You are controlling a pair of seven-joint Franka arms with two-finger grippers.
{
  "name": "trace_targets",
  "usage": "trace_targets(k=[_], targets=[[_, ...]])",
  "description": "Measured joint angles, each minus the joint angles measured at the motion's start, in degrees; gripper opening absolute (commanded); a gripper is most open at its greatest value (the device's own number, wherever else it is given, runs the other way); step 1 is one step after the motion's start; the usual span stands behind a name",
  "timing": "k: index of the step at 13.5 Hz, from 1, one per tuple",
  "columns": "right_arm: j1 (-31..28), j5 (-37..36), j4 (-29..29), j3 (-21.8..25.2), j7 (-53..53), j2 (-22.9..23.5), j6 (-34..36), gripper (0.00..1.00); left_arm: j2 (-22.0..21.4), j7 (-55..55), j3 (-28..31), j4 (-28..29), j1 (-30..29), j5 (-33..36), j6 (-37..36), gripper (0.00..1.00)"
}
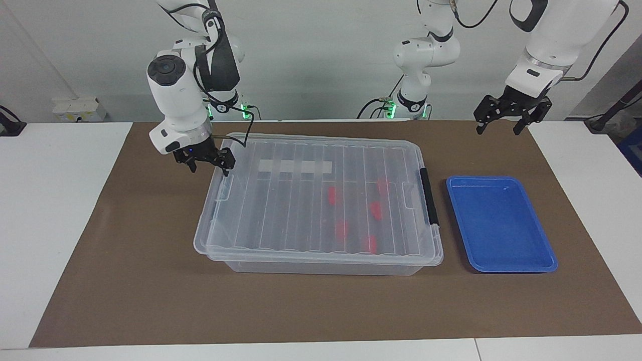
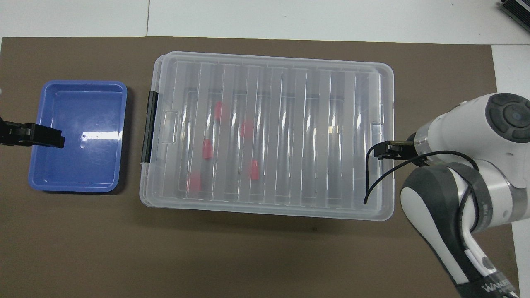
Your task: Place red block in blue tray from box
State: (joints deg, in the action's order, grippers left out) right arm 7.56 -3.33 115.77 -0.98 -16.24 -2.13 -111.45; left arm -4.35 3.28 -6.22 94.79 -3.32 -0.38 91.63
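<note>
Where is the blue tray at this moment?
The blue tray lies on the brown mat at the left arm's end of the table, beside the box on its black-latch end. In the overhead view, the left gripper hangs over it.
</note>
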Motion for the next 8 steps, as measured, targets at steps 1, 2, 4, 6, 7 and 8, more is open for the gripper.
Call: trace_targets(k=[1,2,4,6,7,8], targets=[[-0.6,-0.5,0.3,0.0,1.3,-0.2,0.0,1.00,0.0,0.0,0.0,0.0,0.0,0.0,0.0,1.00],[-1.4,-0.5,0.5,0.0,3.1,-0.3,0.0,1.00,0.0,0.0,0.0,0.0,0.0,0.0,0.0,1.00],[-3.8,-0.6,0.9,0.0,8.0,-0.4,-0.3,1.00,0.0,0.0,0.0,0.0,0.0,0.0,0.0,1.00],[-7.1,-0.6,1.3,0.1,14.1,-0.4,-1.9,1.00,0.0,0.0,0.0,0.0,0.0,0.0,0.0,1.00],[-8.4,-0.6,1.4,0.1,16.2,-0.4,-2.5,1.00,0.0,0.0,0.0,0.0,0.0,0.0,0.0,1.00],[-9.1,-0.6,1.4,0.2,17.5,-0.4,-2.8,1.00,0.0,0.0,0.0,0.0,0.0,0.0,0.0,1.00]])
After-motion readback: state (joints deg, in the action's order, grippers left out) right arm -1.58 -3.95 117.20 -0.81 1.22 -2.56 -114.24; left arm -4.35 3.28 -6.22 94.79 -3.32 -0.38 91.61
